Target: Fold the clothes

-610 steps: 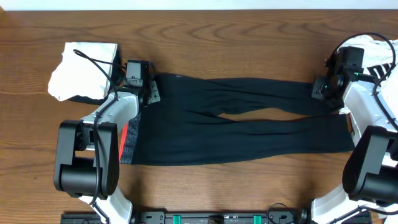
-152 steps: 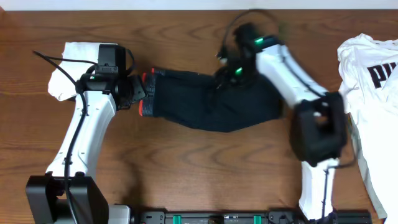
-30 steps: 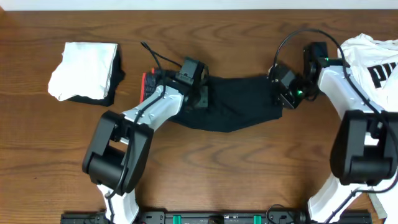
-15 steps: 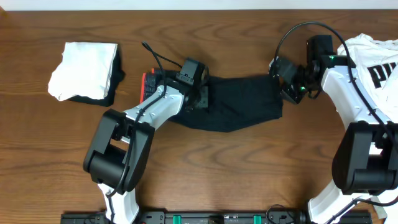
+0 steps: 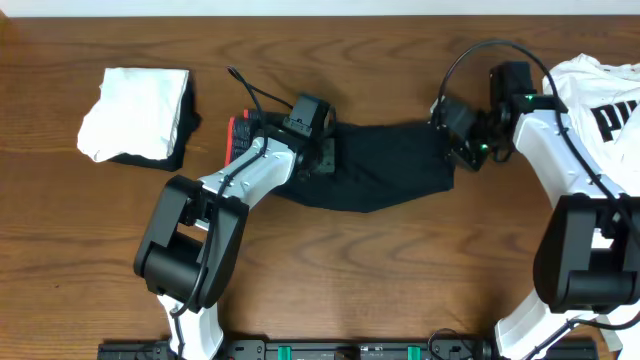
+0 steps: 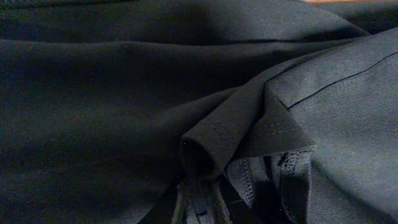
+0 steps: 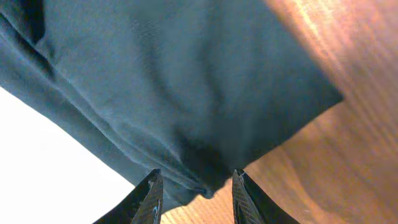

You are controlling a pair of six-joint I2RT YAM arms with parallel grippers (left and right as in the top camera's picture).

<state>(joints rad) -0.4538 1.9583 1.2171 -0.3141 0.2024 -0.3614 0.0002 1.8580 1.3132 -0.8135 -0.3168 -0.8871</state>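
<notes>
Right wrist camera shows the right gripper [image 7: 198, 188] with its two fingertips standing apart. The edge of the black leggings [image 7: 174, 93] lies just at the gap between them and is not squeezed. The wooden table [image 7: 323, 155] shows beside the fabric.

The left wrist view is filled with dark cloth. A rounded fold rises right at the left gripper [image 6: 200, 205], whose fingers barely show at the bottom edge. It clamps that fold.

From overhead, the left gripper [image 5: 322, 160] rests on the leggings' left part, near the red-orange waistband [image 5: 233, 140]. The right gripper [image 5: 452, 140] is at their right end. The leggings [image 5: 385, 165] lie as a short, bunched dark band across the middle of the table [image 5: 400, 260].

A white folded cloth [image 5: 135, 110] sits well apart on the left. A white T-shirt [image 5: 600, 85] with black lettering lies at the right edge, partly under the right arm.
</notes>
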